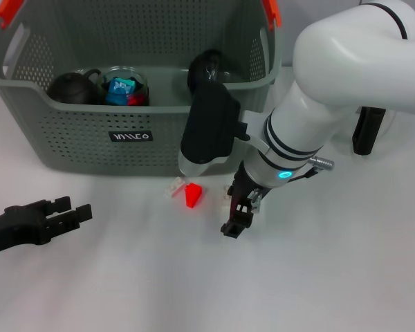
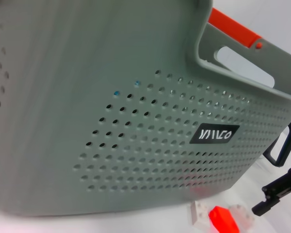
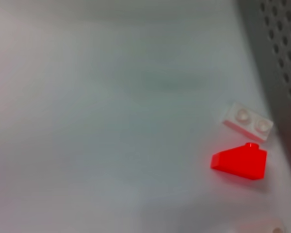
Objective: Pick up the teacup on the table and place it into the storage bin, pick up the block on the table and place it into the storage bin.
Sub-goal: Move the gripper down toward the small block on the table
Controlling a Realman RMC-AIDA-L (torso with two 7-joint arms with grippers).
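Block step, I judge — my right gripper (image 1: pixel 236 220), jaws unclear, hovers just beside the red block (image 1: pixel 192 195) before the storage bin (image 1: pixel 76 131); next, centre and descend; left gripper (image 1: pixel 63 211) idles open near the desk's left edge.

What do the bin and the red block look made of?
The bin looks like moulded grey plastic, matt, with rows of punched holes and orange clips. The red block looks like hard glossy plastic, a sloped toy brick with a stud on top; the white brick beside it looks the same, with two studs.
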